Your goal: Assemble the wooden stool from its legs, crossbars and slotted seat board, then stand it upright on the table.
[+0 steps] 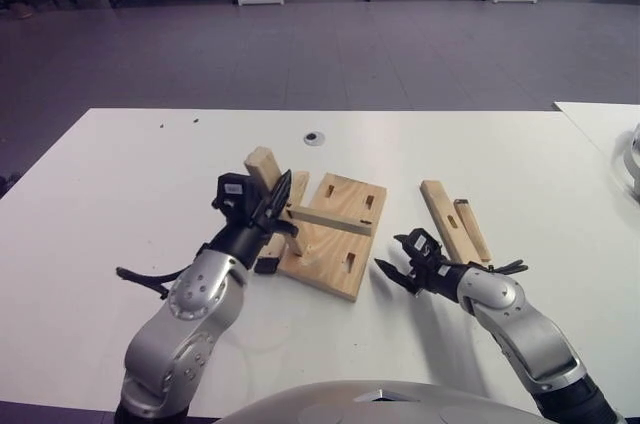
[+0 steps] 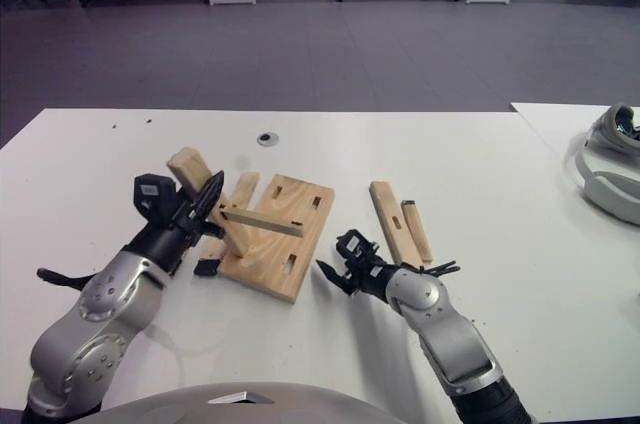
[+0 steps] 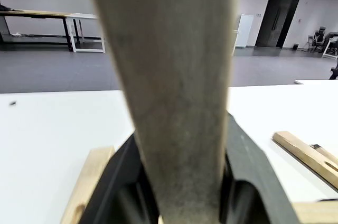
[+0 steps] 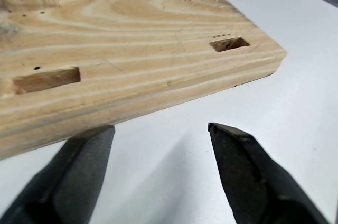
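Left eye view showed the slotted seat board (image 1: 335, 239) lying slots-up on the surface (image 1: 130, 174), just left of the right hand (image 1: 390, 254). That hand's fingers stood wide apart and held nothing, with the board's near-right edge close before them. Two loose wooden pieces (image 1: 447, 221) lay just beyond that hand, their long axes running near to far. The left hand (image 1: 284, 204) was clamped on a leg (image 1: 263, 164) tilted at the board's left edge, with a crossbar (image 1: 330, 221) reaching right from it.

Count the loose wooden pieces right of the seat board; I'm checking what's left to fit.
2: a long bar nearest the seat board, and a shorter piece lying alongside its outer edge. The long bar's near end is hidden by the right arm.
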Tool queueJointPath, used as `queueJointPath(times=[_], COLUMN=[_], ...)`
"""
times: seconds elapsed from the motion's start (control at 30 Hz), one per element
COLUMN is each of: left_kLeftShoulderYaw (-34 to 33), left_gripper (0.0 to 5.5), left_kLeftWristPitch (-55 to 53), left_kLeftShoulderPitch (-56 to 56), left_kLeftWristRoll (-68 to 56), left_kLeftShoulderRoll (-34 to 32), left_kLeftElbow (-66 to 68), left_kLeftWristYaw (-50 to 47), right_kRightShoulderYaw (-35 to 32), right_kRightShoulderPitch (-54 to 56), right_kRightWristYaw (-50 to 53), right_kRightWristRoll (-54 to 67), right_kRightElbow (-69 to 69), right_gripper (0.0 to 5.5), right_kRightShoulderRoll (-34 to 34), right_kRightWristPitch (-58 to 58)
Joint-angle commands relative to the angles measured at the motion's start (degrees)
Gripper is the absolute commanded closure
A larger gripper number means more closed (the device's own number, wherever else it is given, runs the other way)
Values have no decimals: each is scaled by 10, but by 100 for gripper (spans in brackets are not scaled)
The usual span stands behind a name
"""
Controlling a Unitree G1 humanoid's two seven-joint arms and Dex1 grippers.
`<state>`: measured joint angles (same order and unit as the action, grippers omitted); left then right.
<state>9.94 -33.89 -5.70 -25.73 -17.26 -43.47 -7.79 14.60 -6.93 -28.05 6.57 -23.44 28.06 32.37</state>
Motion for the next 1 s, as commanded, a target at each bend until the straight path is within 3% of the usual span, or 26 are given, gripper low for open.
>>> queueJointPath(times=[0.03,0.1,0.23,0.4,0.53,0.67,0.73,0.83,0.93,1.0], left_kLeftShoulderYaw=[19,-2,-49,-115,-130,-182,-221,-225,-100,-28], left_gripper=[447,447,366,275,201,126,88,66,66,66], left_kLeftWristPitch=[-30,-24,-19,-39,-47,-27,-17,-28,-13,11], left_kLeftShoulderPitch=[28,65,75,50,70,142,178,198,162,138], left_kLeftWristRoll=[55,26,-66,-234,-395,-544,-544,-407,-206,-119], left_kLeftShoulderRoll=[5,28,71,89,72,16,-28,-116,-187,-199], left_kLeftElbow=[43,25,13,-7,-42,-41,-10,71,193,270], left_kLeftWristYaw=[-5,4,41,80,87,49,48,75,154,211], right_kRightShoulderYaw=[-11,-16,-45,-139,-207,-224,-224,-230,-236,-236], right_kRightShoulderPitch=[13,16,24,64,95,95,97,102,109,112], right_kRightWristYaw=[5,9,24,42,51,50,52,58,65,66], right_kRightWristRoll=[-4,-6,-5,11,16,12,13,13,20,24], right_kRightElbow=[0,5,17,28,58,75,78,86,107,123], right_gripper=[220,220,220,220,220,220,220,220,220,220], right_kRightShoulderRoll=[-5,-8,-16,-11,2,9,6,4,-6,-13], right_kRightWristPitch=[-4,-6,-14,-47,-57,-66,-68,-71,-73,-77])
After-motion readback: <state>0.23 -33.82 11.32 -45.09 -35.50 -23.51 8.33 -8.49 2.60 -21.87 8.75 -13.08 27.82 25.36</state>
